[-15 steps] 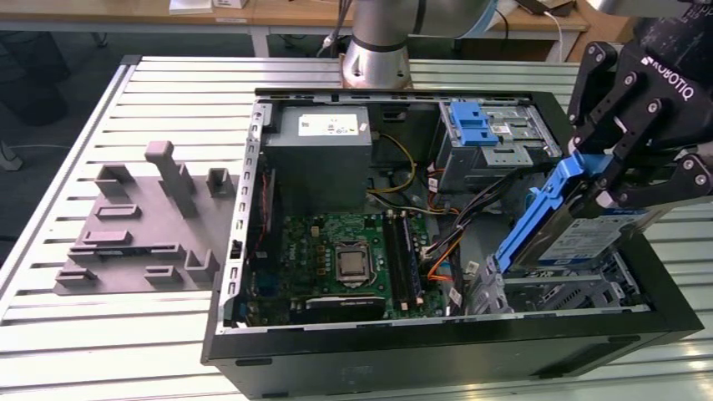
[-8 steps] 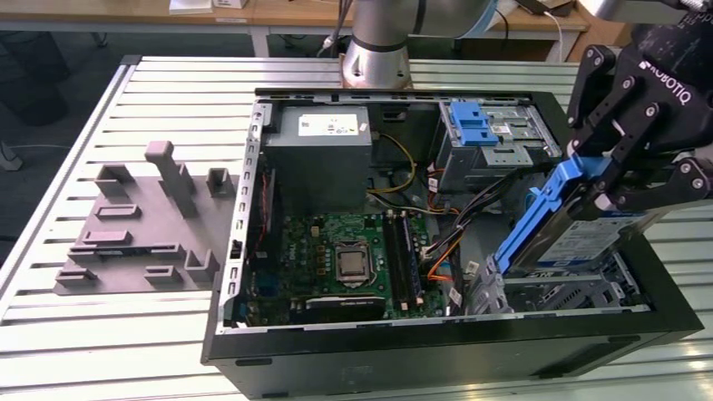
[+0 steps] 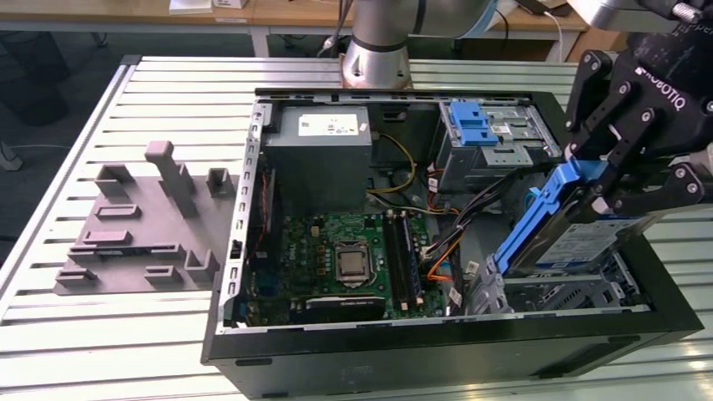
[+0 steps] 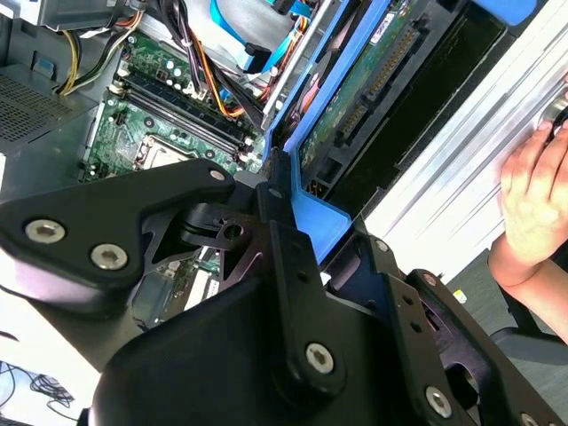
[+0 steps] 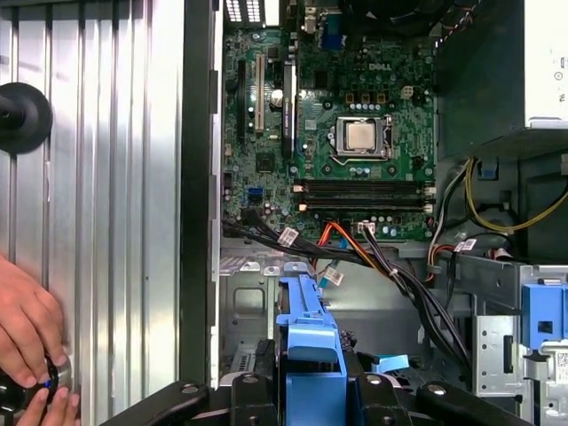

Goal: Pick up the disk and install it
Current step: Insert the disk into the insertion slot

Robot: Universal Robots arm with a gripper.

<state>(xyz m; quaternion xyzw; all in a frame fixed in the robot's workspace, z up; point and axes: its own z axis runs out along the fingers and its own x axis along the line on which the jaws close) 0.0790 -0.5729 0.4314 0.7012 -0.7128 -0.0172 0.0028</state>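
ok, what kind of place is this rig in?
Probably a robotics lab or test bench: an opened computer case on a slatted metal table, a grey fixture plate beside it, and the gripper holding the disk.

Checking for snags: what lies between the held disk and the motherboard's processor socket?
In the exterior view, the memory slots and a bundle of black and orange cables lie between the disk and the processor socket.

Black screw-studded pincer, silver-grey arm.

Blue-framed silver disk, black tool, green motherboard, grey power supply, ribbed silver table
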